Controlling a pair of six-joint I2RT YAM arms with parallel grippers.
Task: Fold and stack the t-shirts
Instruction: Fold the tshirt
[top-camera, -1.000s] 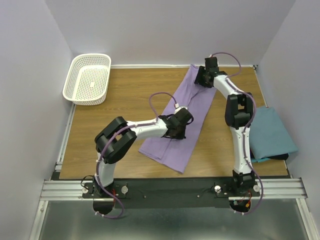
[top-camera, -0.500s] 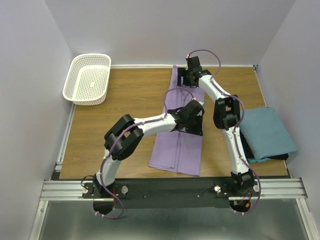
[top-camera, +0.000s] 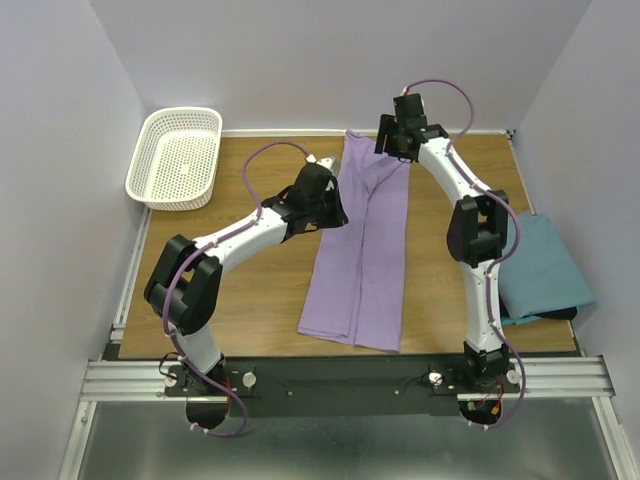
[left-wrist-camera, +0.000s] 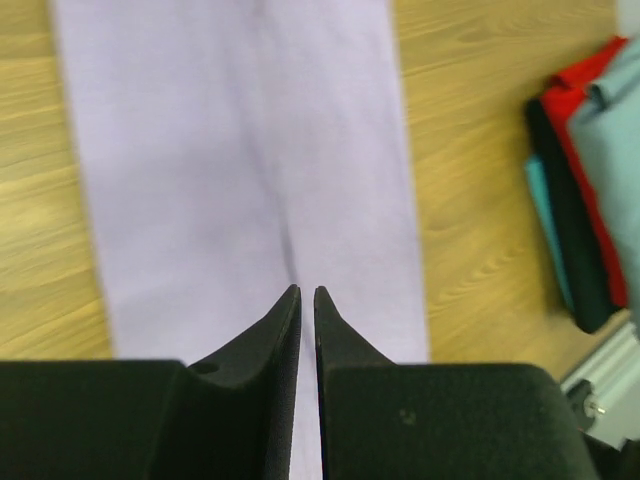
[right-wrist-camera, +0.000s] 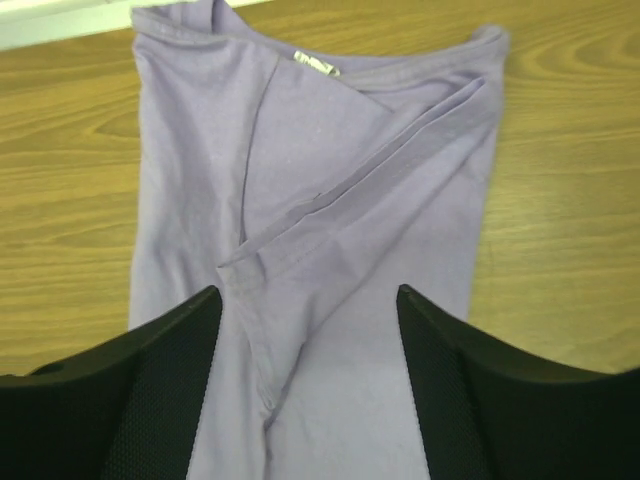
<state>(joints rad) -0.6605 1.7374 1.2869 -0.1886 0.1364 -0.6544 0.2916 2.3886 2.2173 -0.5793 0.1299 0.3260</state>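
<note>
Lft arm now clear of lavender shirt (top-camera: 358, 250), long-folded strip; lft gripper (left-wrist-camera: 307, 292) barely apart, rt gripper (right-wrist-camera: 310, 295) wide, both empty; cross-fold, stacking w/ teal shirt (top-camera: 545, 265) pending.

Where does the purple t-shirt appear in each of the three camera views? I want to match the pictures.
Top external: the purple t-shirt lies as a long folded strip in the middle of the table, from the far edge almost to the near edge.
Left wrist: it fills the upper middle, with wood on both sides.
Right wrist: its collar end fills the centre.
Shared landmark: the wooden table under the shirt.
</note>
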